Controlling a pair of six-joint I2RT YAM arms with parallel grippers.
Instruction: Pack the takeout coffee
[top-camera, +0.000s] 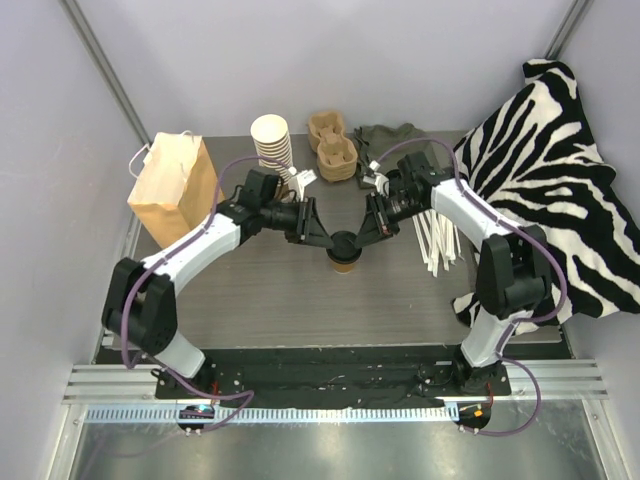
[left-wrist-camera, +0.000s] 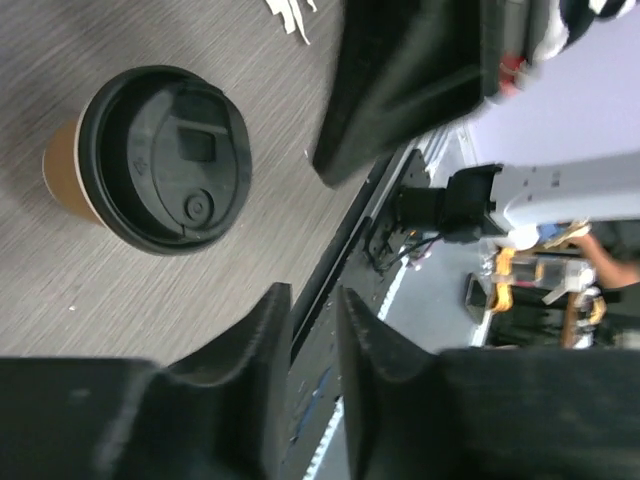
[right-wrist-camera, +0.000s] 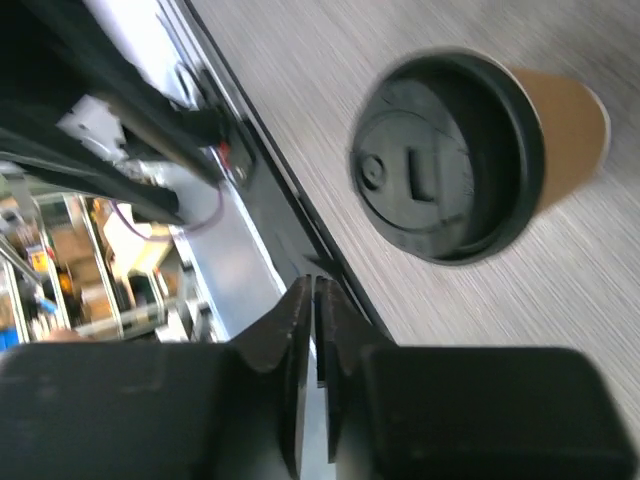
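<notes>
Left gripper (left-wrist-camera: 313, 300) jaws nearly together with a slim gap, empty; right gripper (right-wrist-camera: 312, 295) jaws pinched closed on nothing. Takeout coffee (top-camera: 345, 252) stands upright on the table (top-camera: 280, 300) between both gripper tips, just ahead of each, ungripped. Farther beyond the grippers: cup stack (top-camera: 272, 140), carrier trays (top-camera: 332, 145), paper bag (top-camera: 172, 190).

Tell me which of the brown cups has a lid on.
The single cup mid-table, capped with a black lid; the stacked cups beside the paper bag are open, white-rimmed.
</notes>
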